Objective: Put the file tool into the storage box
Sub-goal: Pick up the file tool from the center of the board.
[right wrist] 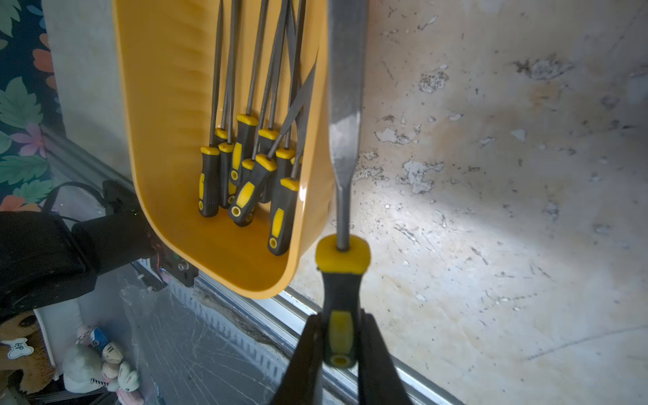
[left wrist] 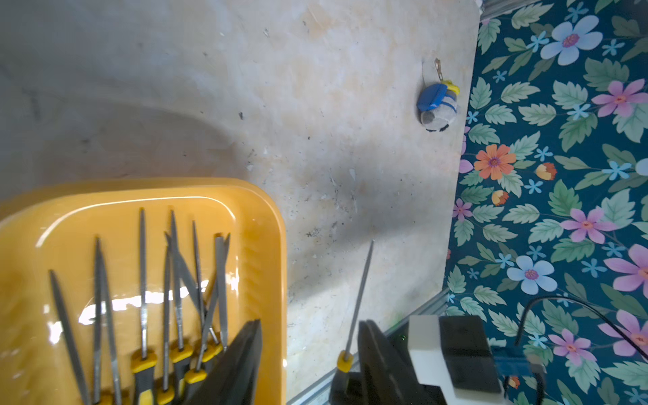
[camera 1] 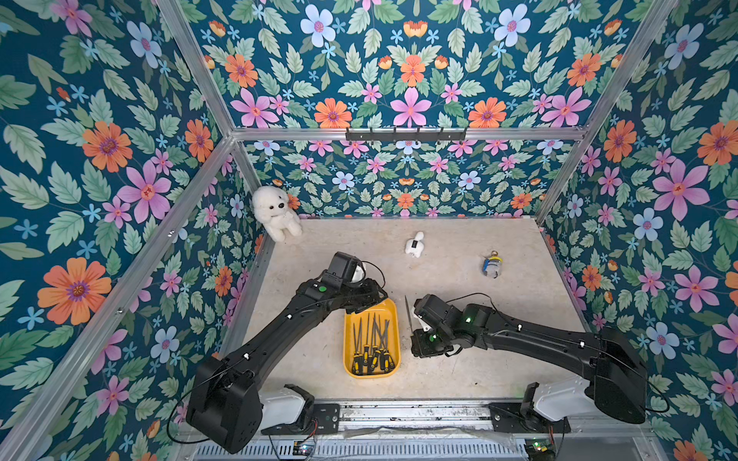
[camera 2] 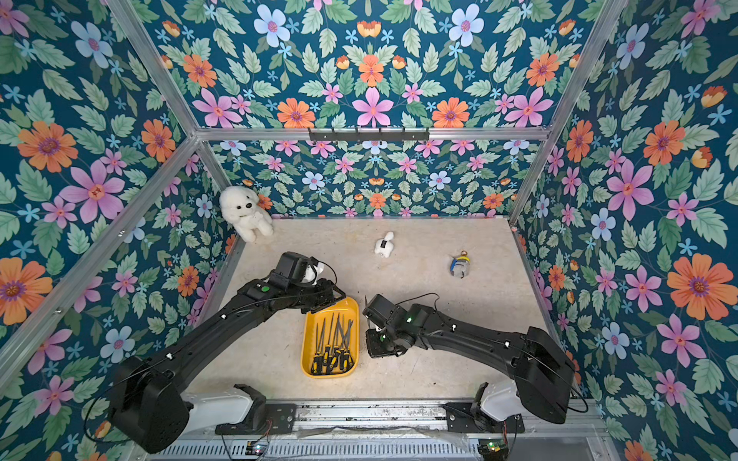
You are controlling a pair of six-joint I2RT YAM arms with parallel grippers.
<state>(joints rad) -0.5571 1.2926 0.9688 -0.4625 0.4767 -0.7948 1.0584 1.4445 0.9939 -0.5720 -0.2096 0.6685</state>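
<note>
The file tool (right wrist: 345, 140) is outside the storage box (right wrist: 168, 105), just beside the long wall that faces the right arm. Its grey blade runs roughly parallel to that wall, with the tip pointing toward the box's far end. The right gripper (right wrist: 339, 333) is clamped on the file's black and yellow handle, one finger pressed against each side. In both top views the blade shows as a thin sliver between the box and the right wrist. Whether the file touches the table (camera 1: 479, 359) I cannot tell.

Inside the box lies a bundle of other files (camera 1: 371, 347), handles gathered at the near end, blades fanned toward the far end and some crossing. The left gripper (left wrist: 310, 364) hangs over the box's far end with its jaws apart and nothing between them: one finger above the files, the other past the rim on the side of the held file.

Well beyond the box's far end a small white toy (camera 1: 415, 244) lies on the table. A blue and grey keyring toy (camera 1: 492, 266) lies farther toward the right arm's side. A white plush dog (camera 1: 275, 211) sits in the far corner on the left arm's side of the box
</note>
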